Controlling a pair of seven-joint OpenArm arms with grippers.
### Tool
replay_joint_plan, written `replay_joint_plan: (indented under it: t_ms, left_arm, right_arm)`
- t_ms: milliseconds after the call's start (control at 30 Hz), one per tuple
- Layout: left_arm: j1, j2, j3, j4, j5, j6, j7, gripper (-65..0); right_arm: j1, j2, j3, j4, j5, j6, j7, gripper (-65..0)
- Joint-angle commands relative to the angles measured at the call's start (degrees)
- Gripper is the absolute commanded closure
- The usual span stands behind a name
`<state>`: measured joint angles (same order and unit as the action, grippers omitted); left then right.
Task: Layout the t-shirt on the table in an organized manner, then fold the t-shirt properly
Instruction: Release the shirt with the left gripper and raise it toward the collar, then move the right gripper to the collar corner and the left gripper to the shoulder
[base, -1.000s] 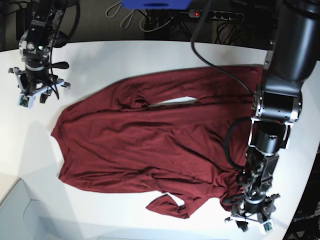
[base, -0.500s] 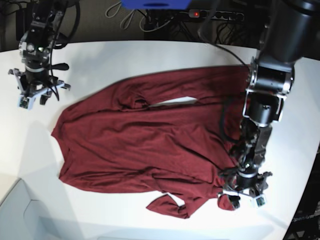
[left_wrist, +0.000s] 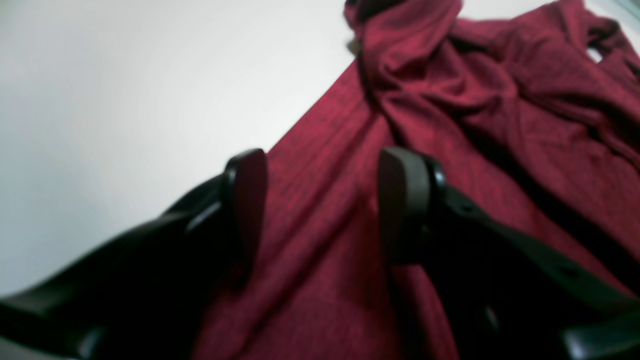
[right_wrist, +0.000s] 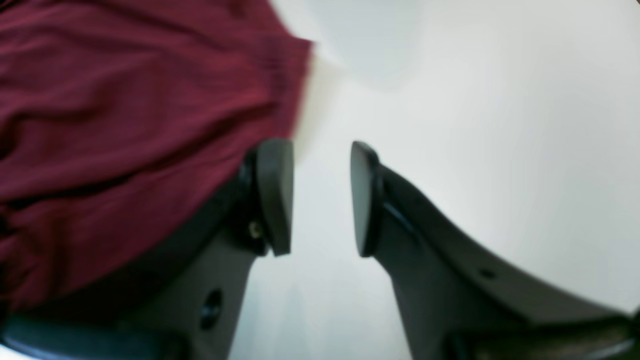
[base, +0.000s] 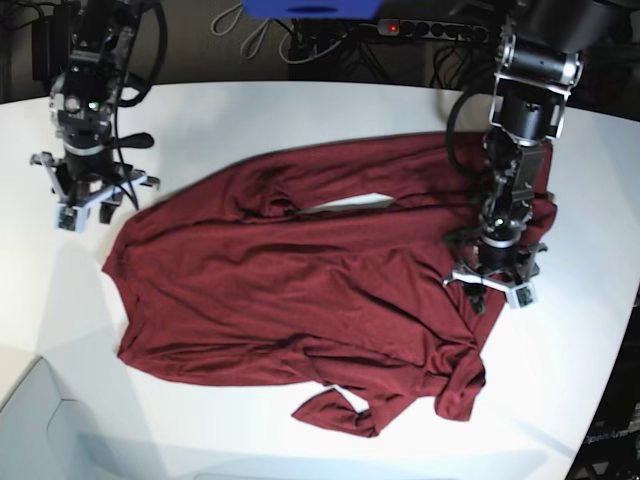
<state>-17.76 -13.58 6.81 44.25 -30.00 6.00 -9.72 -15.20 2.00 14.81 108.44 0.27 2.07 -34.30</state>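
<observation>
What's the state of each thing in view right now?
t-shirt: spread roughly flat on the table, unfolded, wrinkled; one sleeve bunched at the near edge.
table: white top, shirt lying on it.
left pincer: open, empty, over the shirt's edge.
right pincer: open, empty, over bare table just beside the shirt's edge.

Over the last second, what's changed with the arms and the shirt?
The left claw swept from the table's near edge back up over the t-shirt's side, open, holding nothing. A bunched flap lies where it was. The right claw edged toward the shirt, open over bare table. The rest of the shirt kept its shape.
</observation>
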Motion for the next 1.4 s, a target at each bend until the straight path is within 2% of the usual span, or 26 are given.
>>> replay_joint_plan:
  t_ms: [0,233,400,600,1000,1233,1367]
  left_arm:
    - [-1.19,-0.35,-0.17,1.16,0.68,-0.33,-1.76,-33.8]
    - [-1.01,-0.79,-0.17,-4.38,0.77,-0.51,-1.93,-33.8]
    - [-1.19,-2.46,-0.26,-7.19,0.33,-0.68,-2.11,-33.8]
    - [-2.24,-4.22,-0.35,-7.19,0.24,-0.68,-2.11,-33.8]
    - [-3.65,-5.80,-0.35,-7.19,0.24,-0.51,-2.11,-33.8]
    - [-4.44,-5.80,-0.35,-7.02,0.24,-0.51,-2.11,-33.8]
    - [-4.53,-5.80,-0.35,-2.45,0.24,-0.42,-2.02,-33.8]
  right_arm:
    - [0.30,0.33,-1.05,0.96,0.03,0.00,1.47,-20.0]
    - [5.66,0.51,-9.49,-4.49,0.03,0.00,1.38,-20.0]
    - [11.90,0.68,-9.84,-15.65,0.03,0.00,1.38,-20.0]
    - [14.01,3.85,-9.67,-22.60,0.03,0.00,1.38,-20.0]
    - [2.41,4.11,-9.84,-13.63,0.03,0.00,1.38,-20.0]
    - [-1.55,4.37,-9.84,-7.74,0.03,0.00,1.38,-20.0]
    - [-2.34,4.46,-9.49,-3.34,0.03,0.00,1.38,-20.0]
